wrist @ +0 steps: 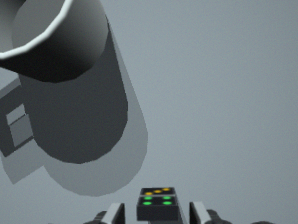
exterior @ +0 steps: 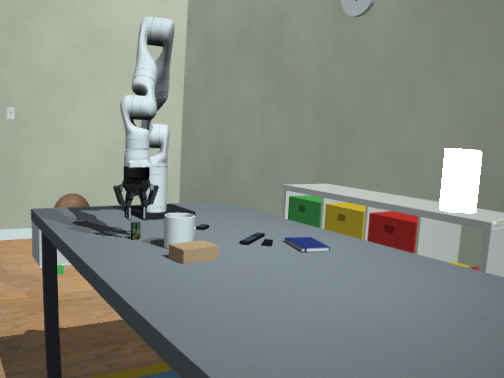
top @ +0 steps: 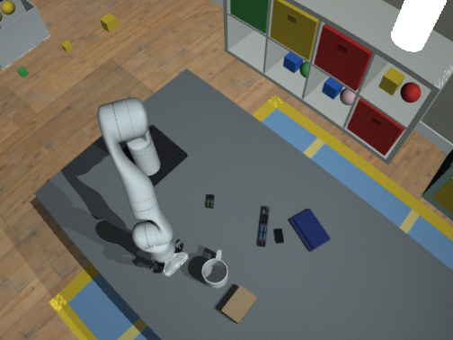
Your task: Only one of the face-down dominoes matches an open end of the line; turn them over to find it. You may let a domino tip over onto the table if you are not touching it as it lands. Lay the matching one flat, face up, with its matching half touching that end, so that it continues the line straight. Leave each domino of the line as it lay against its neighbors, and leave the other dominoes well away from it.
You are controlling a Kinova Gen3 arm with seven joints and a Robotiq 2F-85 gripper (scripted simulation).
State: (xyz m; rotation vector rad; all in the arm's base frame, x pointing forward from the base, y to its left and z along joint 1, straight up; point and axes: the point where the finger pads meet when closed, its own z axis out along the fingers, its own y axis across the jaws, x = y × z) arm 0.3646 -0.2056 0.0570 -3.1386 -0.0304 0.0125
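Observation:
The line of dominoes (top: 263, 226) (exterior: 252, 238) lies right of the table's middle, with grey pips near one end, blue ones midway and purple at the other. A plain dark domino (top: 279, 236) (exterior: 268, 242) lies close beside it, apparently face down. A domino with green pips (top: 209, 201) (exterior: 202, 227) lies apart, face up. Another domino (exterior: 135, 231) (wrist: 157, 202) appears to stand upright, showing three orange and four green pips; the arm hides it in the top view. My gripper (top: 167, 257) (exterior: 138, 218) (wrist: 157, 214) is partly open above it, fingers apart on either side in the wrist view, not gripping.
A white mug (top: 215, 272) (exterior: 179, 231) (wrist: 65, 60) stands near the gripper, its handle toward the green-pipped domino's side. A tan block (top: 239, 304) (exterior: 193, 252) lies beyond the mug. A blue book (top: 310, 228) (exterior: 307, 244) lies beyond the plain dark domino.

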